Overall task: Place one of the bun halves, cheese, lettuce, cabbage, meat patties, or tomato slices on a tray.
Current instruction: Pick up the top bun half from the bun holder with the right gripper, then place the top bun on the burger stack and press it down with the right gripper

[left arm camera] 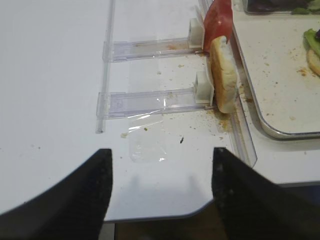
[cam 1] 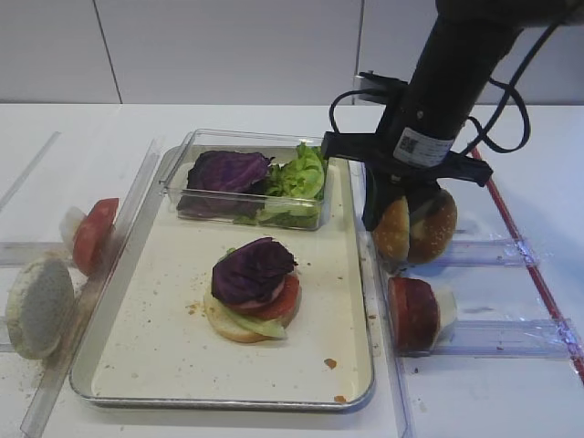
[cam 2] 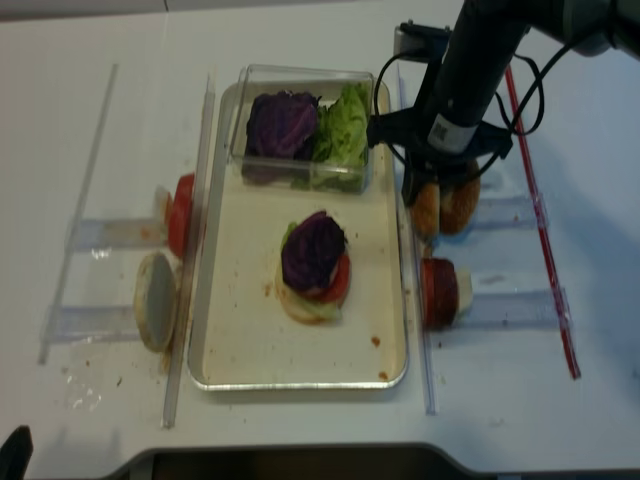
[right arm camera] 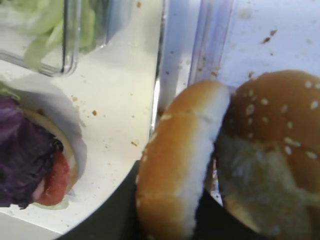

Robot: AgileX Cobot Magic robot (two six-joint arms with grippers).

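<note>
1. Two bun halves stand on edge just outside the tray's right rim: a sesame-seeded bun top (right arm camera: 272,150) and, touching its left side, another sesame-seeded bun half (right arm camera: 182,165). Both sit directly under the right gripper (cam 1: 411,214).
2. The right gripper's dark fingers come down around the left bun half with the jaws drawn in close. Whether it actually pinches that one yet, I cannot tell; the wrist view shows only the left one between dark finger shapes at the bottom edge.
3. To do this step well, the grip should settle on one half only, judged by whether the neighbour stays in its clear rack (cam 1: 493,251) on the lift. A straight upward pull, judged safest, avoids dragging the other bun.
4. Left of the gripper lies the tray (cam 1: 164,365), holding a half-built stack topped with purple cabbage (cam 1: 253,269) over a tomato slice (cam 1: 283,301). That stack is the likely drop point.
5. Nearer the camera than the gripper, a meat patty (cam 1: 413,313) stands in its own rack.
6. Beyond the stack, a clear box (cam 1: 182,169) holds lettuce (cam 1: 301,173).
7. The left gripper (left arm camera: 160,190) hovers wide open over bare table, holding nothing.
</note>
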